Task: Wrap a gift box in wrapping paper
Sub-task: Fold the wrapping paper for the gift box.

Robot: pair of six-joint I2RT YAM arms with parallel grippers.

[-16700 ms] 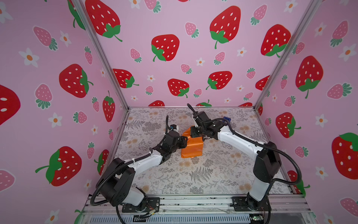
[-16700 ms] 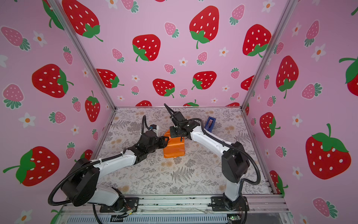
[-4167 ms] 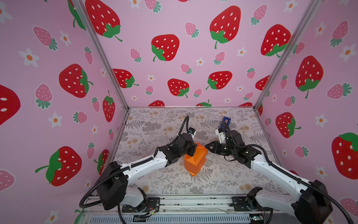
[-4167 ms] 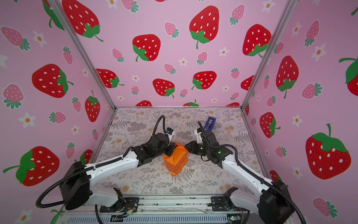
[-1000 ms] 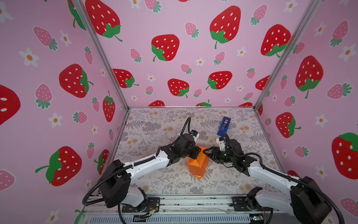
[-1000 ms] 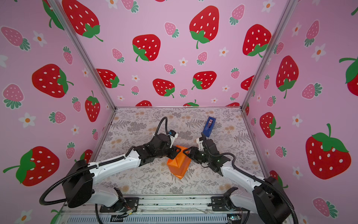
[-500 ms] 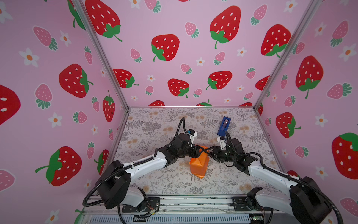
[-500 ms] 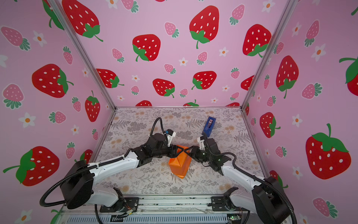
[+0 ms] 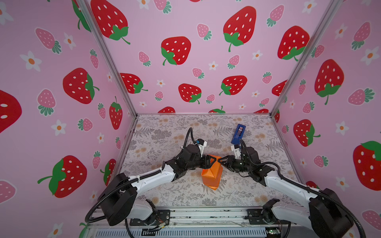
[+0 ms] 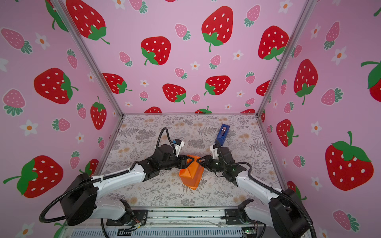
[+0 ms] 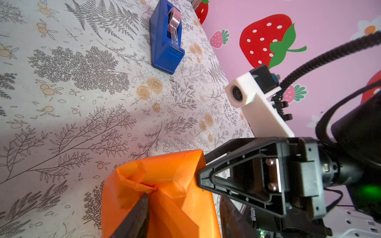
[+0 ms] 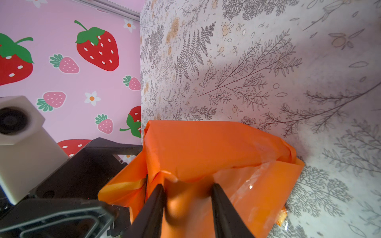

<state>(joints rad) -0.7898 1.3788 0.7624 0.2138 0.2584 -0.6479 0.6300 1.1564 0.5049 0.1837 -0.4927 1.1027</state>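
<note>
Currently wrapping paper (image 9: 211, 177) is folded into a glossy bright-orange parcel standing on the floral surface (image 9: 165, 134), directly between the two hands, gift box hidden inside. Paper is creased, with loose folds at the top and a clear tape patch on the face toward the right hand. Left hand (image 9: 213, 160) has jaws apart, one fingertip (image 11: 142, 208) touching a top fold. Right hand (image 9: 222, 162) straddles the parcel's top edge, can't tell whether it's clamped
</note>
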